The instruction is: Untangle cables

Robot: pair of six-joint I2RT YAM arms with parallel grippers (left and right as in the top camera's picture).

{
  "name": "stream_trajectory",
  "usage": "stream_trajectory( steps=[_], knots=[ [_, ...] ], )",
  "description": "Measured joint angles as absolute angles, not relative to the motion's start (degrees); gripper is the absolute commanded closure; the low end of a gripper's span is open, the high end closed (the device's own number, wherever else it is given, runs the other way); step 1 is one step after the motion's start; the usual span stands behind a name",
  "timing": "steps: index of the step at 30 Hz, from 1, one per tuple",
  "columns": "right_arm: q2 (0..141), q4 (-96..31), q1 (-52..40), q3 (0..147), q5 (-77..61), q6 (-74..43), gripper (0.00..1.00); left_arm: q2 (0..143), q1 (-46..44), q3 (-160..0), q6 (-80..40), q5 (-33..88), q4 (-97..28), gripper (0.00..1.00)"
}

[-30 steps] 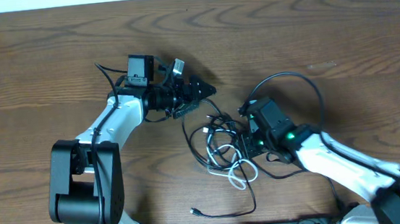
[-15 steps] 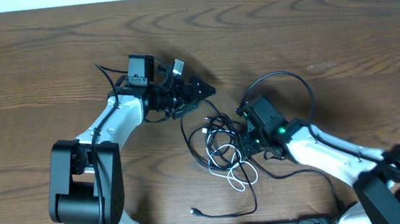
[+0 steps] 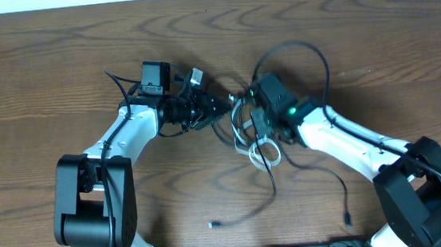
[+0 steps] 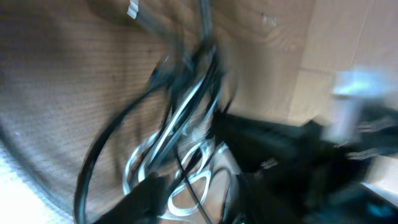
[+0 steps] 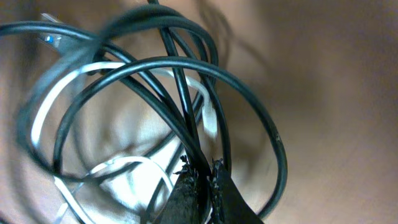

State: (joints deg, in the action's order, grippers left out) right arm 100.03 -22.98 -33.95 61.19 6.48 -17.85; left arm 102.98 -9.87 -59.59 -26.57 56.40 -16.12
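A tangle of thin black and white cables (image 3: 251,135) sits a little above the middle of a brown wooden table (image 3: 56,74), bunched between the tips of two robot arms. The cords cross and loop over one another in a tight clump. A white cord (image 3: 258,147) curls out of its lower edge. Two black tails trail from the clump toward the near edge of the table. One ends in a small plug (image 3: 213,224) lying apart from the clump, the other in a plug (image 3: 347,221) further right.

The right gripper (image 5: 200,177) is closed, pinching black strands of the cables between its fingertips, with black and white loops arching around them. The left gripper (image 3: 223,105) reaches in from the opposite side, right at the clump. Its wrist view is badly blurred. Strands run between its fingers, but they are still closing and have not clamped on anything yet.

The task looks to be at an early stage. No cord lies free of the others, and the knot itself has yet to be pulled apart and each cable laid out separately.
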Motion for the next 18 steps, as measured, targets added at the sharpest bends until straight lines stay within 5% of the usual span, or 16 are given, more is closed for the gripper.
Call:
stream_trajectory(
  steps=[6,12,18],
  knots=[
    [100.0,-23.9,-31.6,68.3,5.6,-16.3,0.99,103.0,-12.4,-59.6,-26.7,56.3,-16.1,0.92],
    [99.7,-28.6,-30.2,69.6,-1.7,-15.5,0.99,103.0,-18.0,-59.6,-26.9,52.0,-16.1,0.64],
    [94.3,-34.2,-29.6,69.6,-10.6,-13.2,0.99,103.0,-20.1,-59.6,-30.3,42.2,-15.6,0.65]
  ],
)
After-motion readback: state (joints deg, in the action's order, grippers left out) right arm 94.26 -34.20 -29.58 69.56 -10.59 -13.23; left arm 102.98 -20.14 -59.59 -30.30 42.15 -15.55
